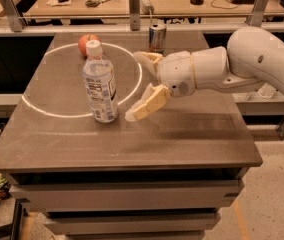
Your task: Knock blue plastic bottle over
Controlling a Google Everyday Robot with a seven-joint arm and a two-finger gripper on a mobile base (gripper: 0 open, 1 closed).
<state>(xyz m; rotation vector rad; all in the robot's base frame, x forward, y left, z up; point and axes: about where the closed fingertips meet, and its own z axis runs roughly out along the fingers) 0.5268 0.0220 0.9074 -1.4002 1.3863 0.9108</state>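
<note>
Standing upright on the worktop (182,141), one blue plastic bottle (100,84) rests on the near arc of a white circle marking (42,109). Its white cap is on, and the label print is too small to read. Just to the right of the bottle, the gripper (133,86) hovers with both fingers spread wide apart, holding nothing. Farther back are one red apple (86,43) inside the circle and one blue-and-silver can (157,38), upright near the far edge, lettering unreadable.
</note>
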